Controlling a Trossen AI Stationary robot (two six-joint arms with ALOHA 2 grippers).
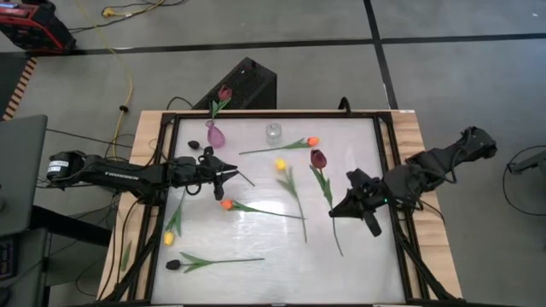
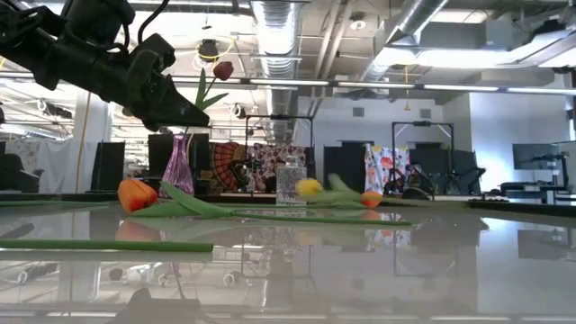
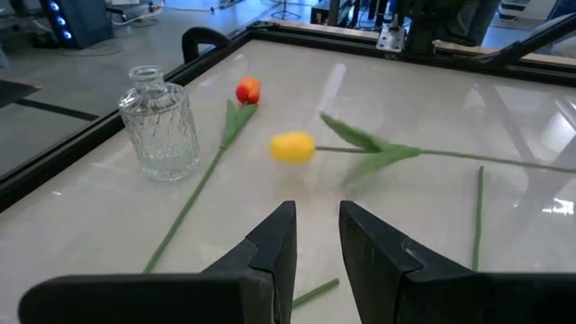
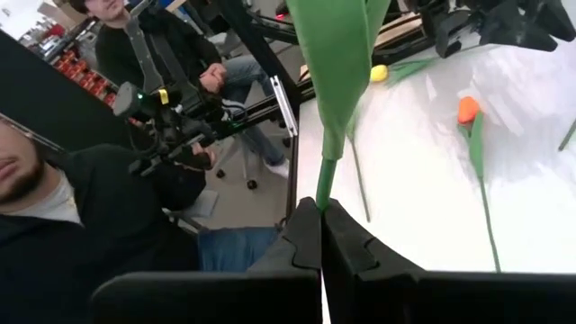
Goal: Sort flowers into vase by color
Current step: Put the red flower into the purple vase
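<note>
Flowers lay scattered over the white table (image 1: 256, 230); one maroon tulip (image 1: 225, 94) already stood in the purple vase (image 1: 215, 135) at about eleven o'clock, beside a clear glass vase (image 1: 273, 132). The right gripper (image 1: 334, 211) at four o'clock was clamped on the stem of another maroon tulip (image 1: 318, 159). The left gripper (image 1: 232, 170), near nine o'clock, hovered with fingers (image 3: 270, 247) slightly apart, holding nothing.

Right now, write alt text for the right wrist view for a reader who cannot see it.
The right gripper is shut on a tulip's green stem, its broad leaf rising above the fingers. Beyond, an orange tulip and a yellow tulip lie on the white table; two seated people are beside it.
</note>
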